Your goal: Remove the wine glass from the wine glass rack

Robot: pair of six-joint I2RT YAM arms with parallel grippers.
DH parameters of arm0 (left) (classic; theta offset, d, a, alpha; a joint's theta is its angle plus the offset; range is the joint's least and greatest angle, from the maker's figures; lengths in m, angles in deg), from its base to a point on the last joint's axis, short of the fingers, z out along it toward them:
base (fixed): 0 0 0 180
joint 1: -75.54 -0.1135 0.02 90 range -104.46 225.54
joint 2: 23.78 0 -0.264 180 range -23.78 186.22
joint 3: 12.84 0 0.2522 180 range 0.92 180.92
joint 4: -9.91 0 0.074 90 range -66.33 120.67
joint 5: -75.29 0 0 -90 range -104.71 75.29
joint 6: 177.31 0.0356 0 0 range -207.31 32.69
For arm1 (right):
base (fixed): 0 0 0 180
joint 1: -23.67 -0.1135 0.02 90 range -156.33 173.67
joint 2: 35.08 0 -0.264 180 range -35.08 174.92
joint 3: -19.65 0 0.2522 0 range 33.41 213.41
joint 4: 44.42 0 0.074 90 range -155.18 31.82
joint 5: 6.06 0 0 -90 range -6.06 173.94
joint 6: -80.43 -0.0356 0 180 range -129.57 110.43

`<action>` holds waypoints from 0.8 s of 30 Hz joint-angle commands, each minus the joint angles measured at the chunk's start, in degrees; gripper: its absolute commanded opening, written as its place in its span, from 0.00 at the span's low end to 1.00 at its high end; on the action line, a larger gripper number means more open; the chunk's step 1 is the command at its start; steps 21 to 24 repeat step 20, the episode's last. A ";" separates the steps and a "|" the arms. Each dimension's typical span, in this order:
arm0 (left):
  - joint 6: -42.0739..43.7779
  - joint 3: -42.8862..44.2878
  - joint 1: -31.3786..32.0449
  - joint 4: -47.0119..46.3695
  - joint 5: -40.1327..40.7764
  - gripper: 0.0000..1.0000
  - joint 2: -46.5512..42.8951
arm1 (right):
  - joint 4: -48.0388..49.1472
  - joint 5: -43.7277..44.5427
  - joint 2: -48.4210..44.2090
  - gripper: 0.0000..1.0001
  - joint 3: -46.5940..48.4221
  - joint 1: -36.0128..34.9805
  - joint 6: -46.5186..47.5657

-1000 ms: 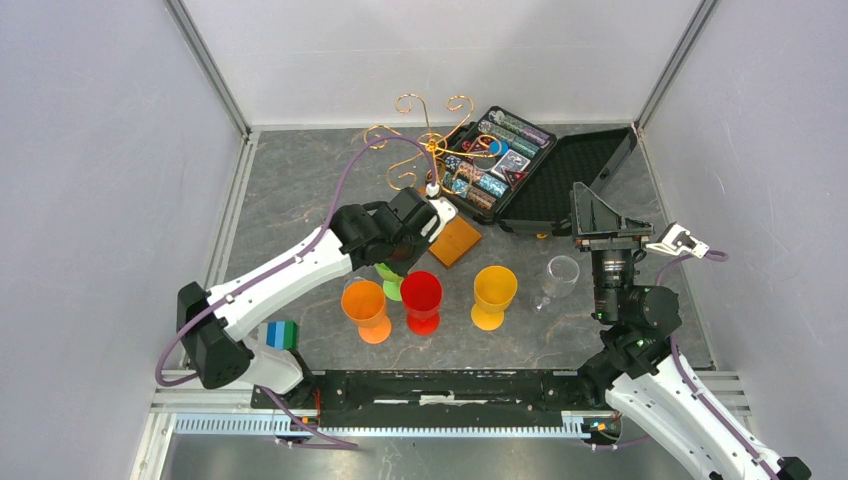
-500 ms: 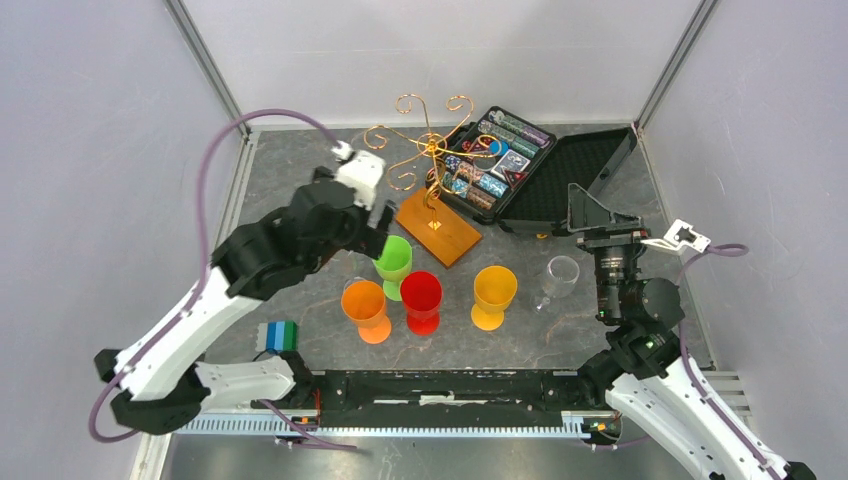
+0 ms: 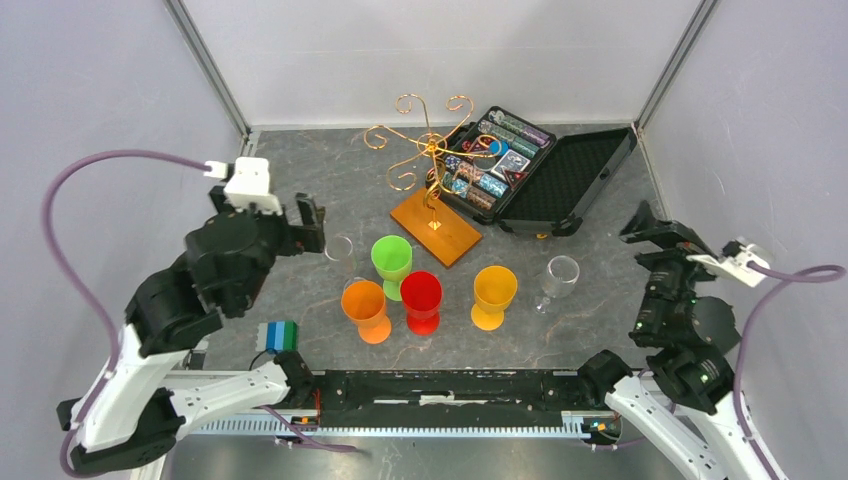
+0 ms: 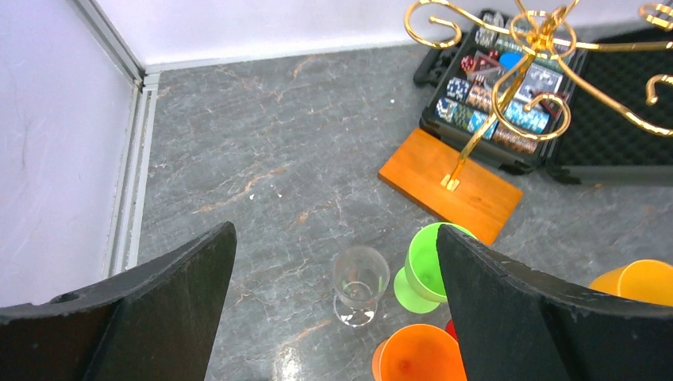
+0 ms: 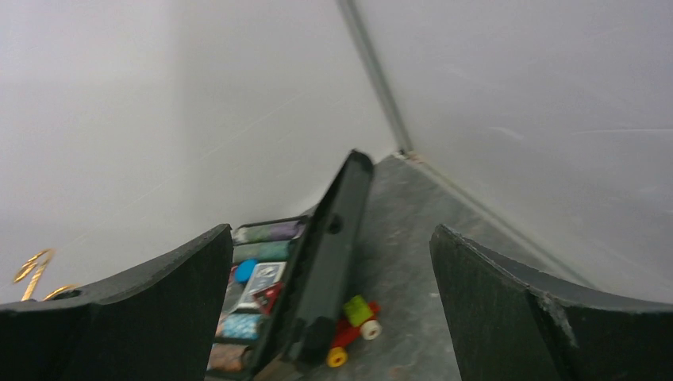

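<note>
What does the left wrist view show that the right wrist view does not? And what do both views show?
Only the left wrist view: a clear wine glass standing upright on the table beside a green cup, an orange cup, and the rack's wooden base.
Only the right wrist view: a small red, green and yellow toy lying beside the case's raised lid.
Both views: the open black case with coloured contents, and gold curls of the wine glass rack.

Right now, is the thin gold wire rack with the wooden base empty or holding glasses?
Empty. The gold wire rack shows bare curled arms; a clear wine glass stands upright on the table.
</note>
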 commanded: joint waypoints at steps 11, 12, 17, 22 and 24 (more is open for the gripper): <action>-2.54 1.61 0.26 2.34 4.04 1.00 -5.19 | -4.65 16.92 -8.24 0.98 5.58 0.05 11.49; -2.37 1.66 0.22 2.28 4.07 1.00 -5.23 | -4.72 17.00 -8.41 0.98 5.61 0.05 11.54; -3.06 1.56 0.22 2.24 4.55 1.00 -5.46 | -5.15 17.02 -9.13 0.98 5.50 0.05 10.32; -2.77 1.63 0.26 2.23 4.00 1.00 -5.48 | -5.51 16.88 -9.34 0.98 5.47 0.05 9.57; -2.77 1.63 0.26 2.23 4.00 1.00 -5.48 | -5.51 16.88 -9.34 0.98 5.47 0.05 9.57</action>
